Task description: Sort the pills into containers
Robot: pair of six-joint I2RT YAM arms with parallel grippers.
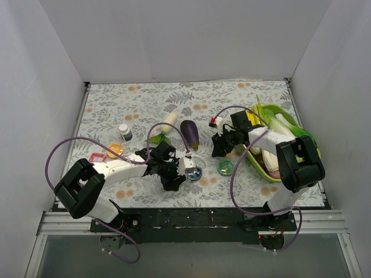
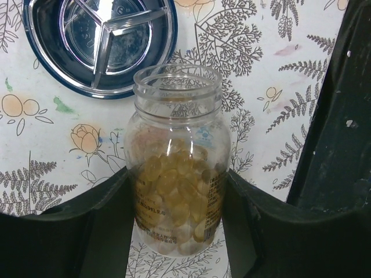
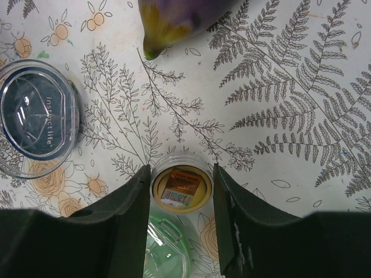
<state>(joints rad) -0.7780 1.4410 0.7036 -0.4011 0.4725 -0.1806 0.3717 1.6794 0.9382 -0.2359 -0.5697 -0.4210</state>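
My left gripper (image 2: 177, 202) is shut on an uncapped clear amber bottle (image 2: 177, 139) about half full of yellow capsules. It holds the bottle just beside the round silvery-blue tin (image 2: 98, 40), whose three compartments show. In the top view this gripper (image 1: 174, 169) is left of that tin (image 1: 194, 172). My right gripper (image 3: 181, 185) is shut on the bottle's yellowish cap (image 3: 181, 186), above the round green-topped tin (image 3: 165, 249). In the top view the right gripper (image 1: 222, 145) is just behind the green tin (image 1: 225, 167). The blue tin also shows at the left of the right wrist view (image 3: 35, 119).
A purple eggplant (image 1: 189, 134) and a white radish (image 1: 168, 123) lie behind the tins. A small white-capped bottle (image 1: 124, 132), an orange tin (image 1: 115, 150) and a pink item (image 1: 97, 157) sit at the left. The lime-green vegetable tray (image 1: 290, 124) is at the right.
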